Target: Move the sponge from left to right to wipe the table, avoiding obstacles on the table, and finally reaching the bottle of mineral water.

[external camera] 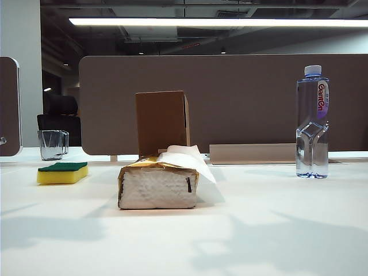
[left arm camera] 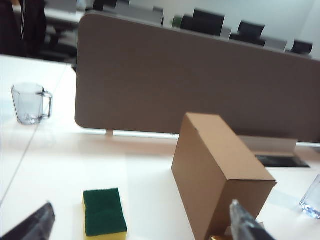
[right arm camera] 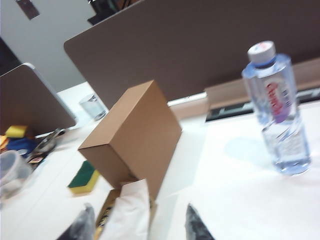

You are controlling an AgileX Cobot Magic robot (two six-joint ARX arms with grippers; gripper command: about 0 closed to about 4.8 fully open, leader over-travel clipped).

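Note:
The yellow sponge (external camera: 62, 172) lies green side up at the left of the white table (external camera: 259, 230). It also shows in both wrist views (left arm camera: 104, 211) (right arm camera: 84, 177). The gold-and-white tissue pack (external camera: 158, 187) (right arm camera: 127, 210) lies in the middle, and the brown cardboard box (external camera: 162, 122) (left arm camera: 215, 172) (right arm camera: 131, 135) stands upright behind it. At the right stands the bottle of mineral water (external camera: 312, 123) (right arm camera: 277, 110). My left gripper (left arm camera: 141, 222) hangs open above the table, short of the sponge. My right gripper (right arm camera: 140, 222) is open above the tissue pack. Neither gripper shows in the exterior view.
A clear glass mug (external camera: 53, 144) (left arm camera: 30, 102) stands behind the sponge at the far left. A long brown partition (external camera: 230, 103) closes off the table's back edge. Small clutter (right arm camera: 20, 145) lies beyond the table's left end.

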